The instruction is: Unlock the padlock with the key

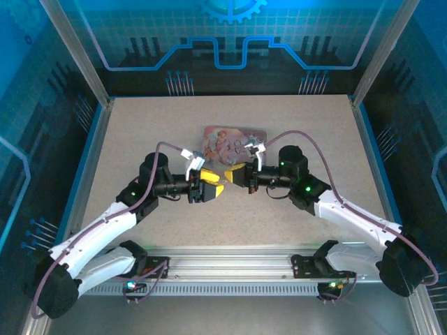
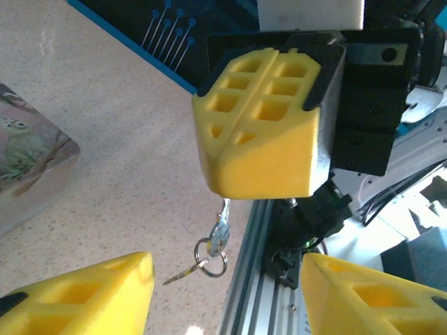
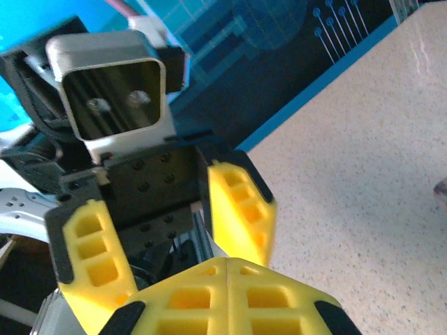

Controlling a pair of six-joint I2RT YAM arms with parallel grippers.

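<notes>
Right gripper (image 2: 253,162) is pinched together on the key (image 2: 222,227), which hangs below its fingertips with a ring (image 2: 210,259) dangling. Left gripper (image 1: 211,187), jaws apart, faces it over the tabletop (image 1: 140,139), near the pink tin (image 1: 234,139).

**Matt plastic, bright metal**

The right gripper (image 2: 244,139) has fingers (image 2: 279,160) of matt yellow plastic, faintly grainy, backed by black plastic with a dull sheen. The key (image 2: 222,229) and its ring (image 2: 211,259) are bright, polished silvery metal. The tin (image 2: 35,160) carries a glossy printed lid over satiny metal sides. The surface (image 2: 140,139) is smooth, pale and speckled, lightly reflective. The rail (image 2: 260,234) is ribbed, brushed grey metal.
</notes>
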